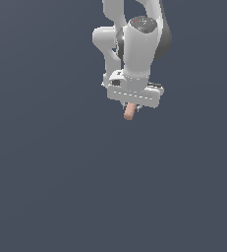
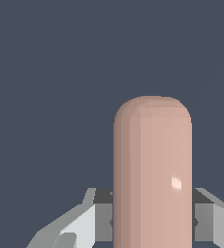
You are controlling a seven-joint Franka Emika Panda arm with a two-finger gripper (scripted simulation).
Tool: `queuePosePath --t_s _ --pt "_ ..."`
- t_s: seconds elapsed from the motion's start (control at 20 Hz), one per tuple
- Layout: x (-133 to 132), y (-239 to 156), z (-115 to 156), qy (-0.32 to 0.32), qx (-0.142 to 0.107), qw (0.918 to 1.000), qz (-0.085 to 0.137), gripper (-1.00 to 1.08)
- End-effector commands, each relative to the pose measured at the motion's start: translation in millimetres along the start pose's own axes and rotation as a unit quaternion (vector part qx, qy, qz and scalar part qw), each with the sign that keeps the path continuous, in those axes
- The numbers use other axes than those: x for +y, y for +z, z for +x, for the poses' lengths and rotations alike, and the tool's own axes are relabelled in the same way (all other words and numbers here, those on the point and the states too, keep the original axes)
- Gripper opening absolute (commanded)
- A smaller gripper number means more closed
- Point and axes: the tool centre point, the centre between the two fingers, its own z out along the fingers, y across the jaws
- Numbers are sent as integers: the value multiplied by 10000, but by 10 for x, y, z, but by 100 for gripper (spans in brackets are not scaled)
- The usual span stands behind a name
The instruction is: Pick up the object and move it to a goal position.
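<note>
Clamped on the salmon-pink capsule [image 1: 129, 112] between closed fingers [image 2: 87, 220] of the end effector [image 1: 133, 101], gripped at one end so the rounded tip protrudes clear below, aloft for carrying goalward.

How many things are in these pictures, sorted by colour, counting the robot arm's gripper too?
Salmon-pink: 1, the capsule, held between the fingers.
White and grey: 1, the gripper on the arm.
Total: 2, against a plain dark blue-grey background.
</note>
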Motion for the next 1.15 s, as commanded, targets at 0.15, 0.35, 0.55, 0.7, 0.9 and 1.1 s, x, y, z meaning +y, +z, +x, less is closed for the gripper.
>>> queuePosePath --t_s 0.15,0.35,0.55,0.7,0.9,1.1 --pt "-11 -526 -234 0 2 10000 -4 -100" --pt "-22 -852 -372 0 2 10000 -4 -100" --pt "-33 -1115 -478 -2 1 10000 -2 -100" --pt "-41 -1258 -534 -2 1 10000 -2 -100" --pt "-50 -1377 -574 -2 -1 10000 1 -100" --pt "-54 -1415 -586 -2 -1 10000 1 -100"
